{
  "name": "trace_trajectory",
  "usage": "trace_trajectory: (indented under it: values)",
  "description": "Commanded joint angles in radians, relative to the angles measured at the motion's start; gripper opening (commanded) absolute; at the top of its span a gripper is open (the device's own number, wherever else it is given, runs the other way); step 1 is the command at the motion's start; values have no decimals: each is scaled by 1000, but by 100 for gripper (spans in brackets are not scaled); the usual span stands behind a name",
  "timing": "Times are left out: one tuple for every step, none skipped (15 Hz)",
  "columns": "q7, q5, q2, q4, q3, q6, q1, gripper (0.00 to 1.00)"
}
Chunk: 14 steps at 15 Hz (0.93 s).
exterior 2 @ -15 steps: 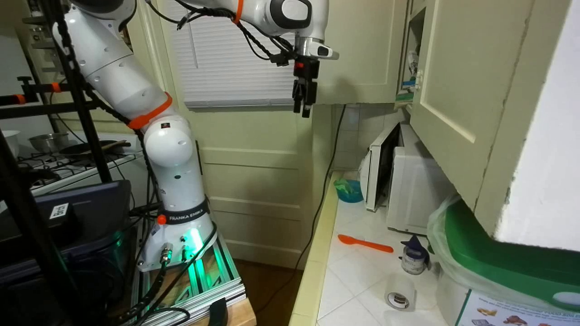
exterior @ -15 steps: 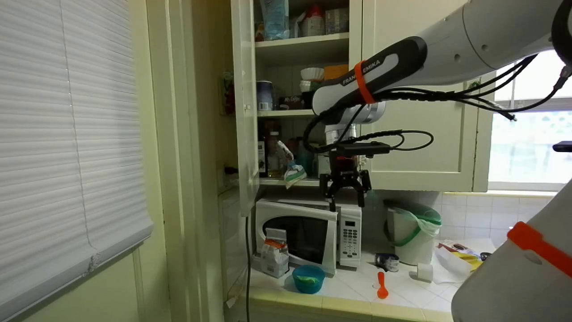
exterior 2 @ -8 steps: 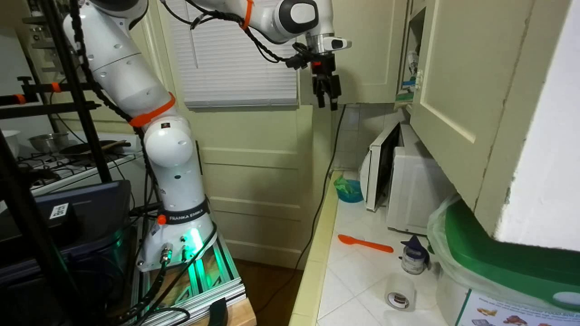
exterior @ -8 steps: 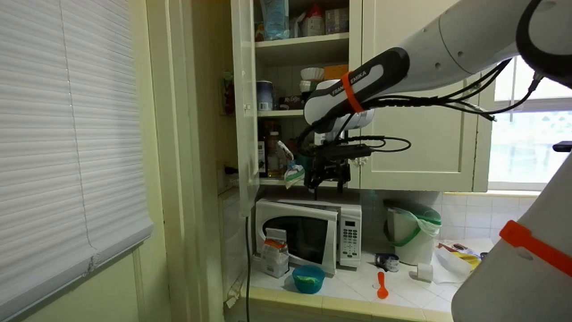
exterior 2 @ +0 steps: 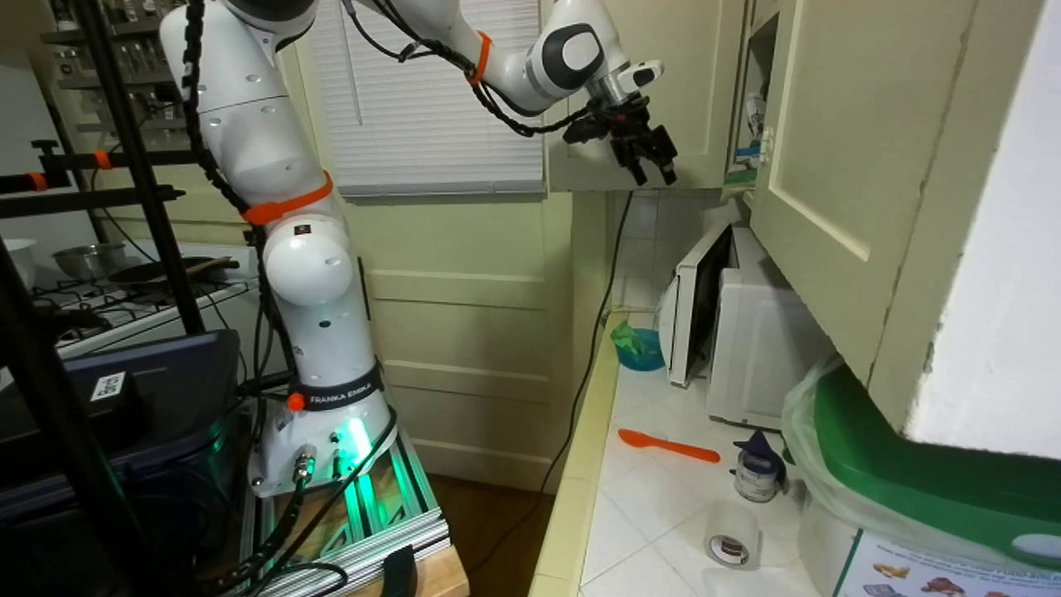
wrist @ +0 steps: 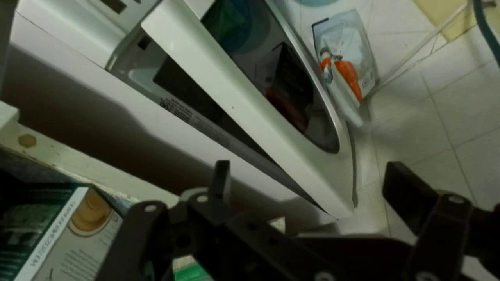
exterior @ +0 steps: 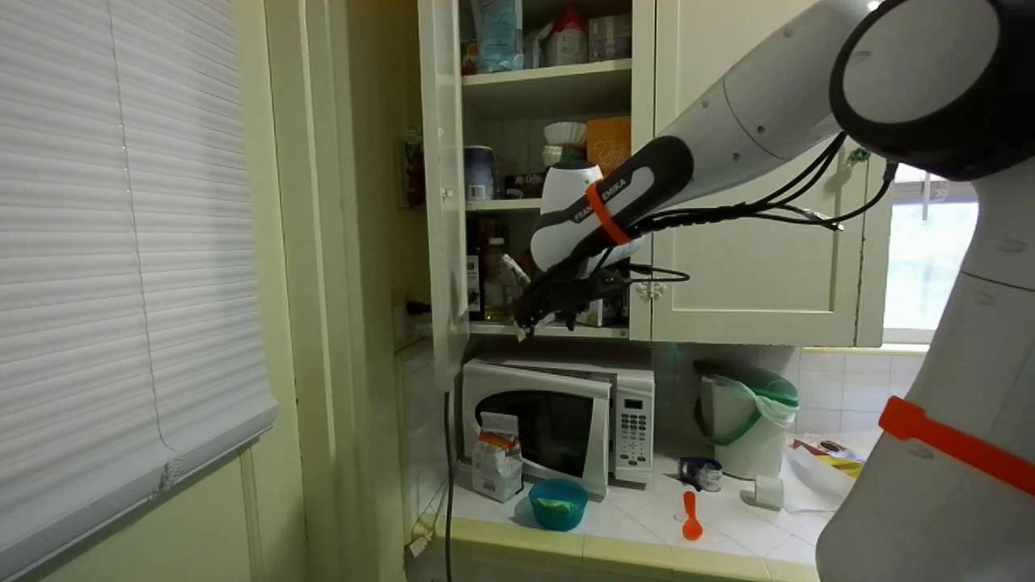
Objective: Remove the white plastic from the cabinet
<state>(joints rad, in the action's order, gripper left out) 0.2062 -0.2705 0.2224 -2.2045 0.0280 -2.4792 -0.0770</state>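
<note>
My end effector (exterior 2: 654, 171) now tilts, nearer the cabinet (exterior: 752, 259) than before, gaping wide; below it sits the microwave (exterior: 554, 428).

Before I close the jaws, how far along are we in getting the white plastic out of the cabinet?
Done: the cabinet door stands open.
In hand: positioning, it seems; the jaws hover spread near the lowest shelf, gripping nothing.
Left: what looks like the white plastic bag, partly hidden at that shelf, still needs grasping and pulling out.
</note>
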Motion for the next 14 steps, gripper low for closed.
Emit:
trace_trajectory:
  values:
    - [96,-83,-78,50,15,-137,-26,100]
    - [121,-104,-94,64,14,-164,-32,100]
    - [148,-124,-116,86,10,-174,-38,100]
    - [165,-120,-130,102,5,-169,-38,100]
    - [107,-84,-87,60,-3,-154,-19,100]
    - [121,-89,-102,75,-6,-155,-22,100]
    - [126,-92,-113,87,-8,-156,-22,100]
    - [128,-92,-119,93,-9,-156,-22,100]
    - [129,-92,-122,98,-10,-156,-22,100]
    - [221,-180,-110,85,-3,-167,-42,100]
    - [289,-225,-117,85,-3,-203,-52,100]
    - [390,-284,-131,92,7,-235,-72,100]
    - [460,-329,-140,106,16,-254,-100,100]
    - [535,-373,-149,122,22,-256,-116,100]
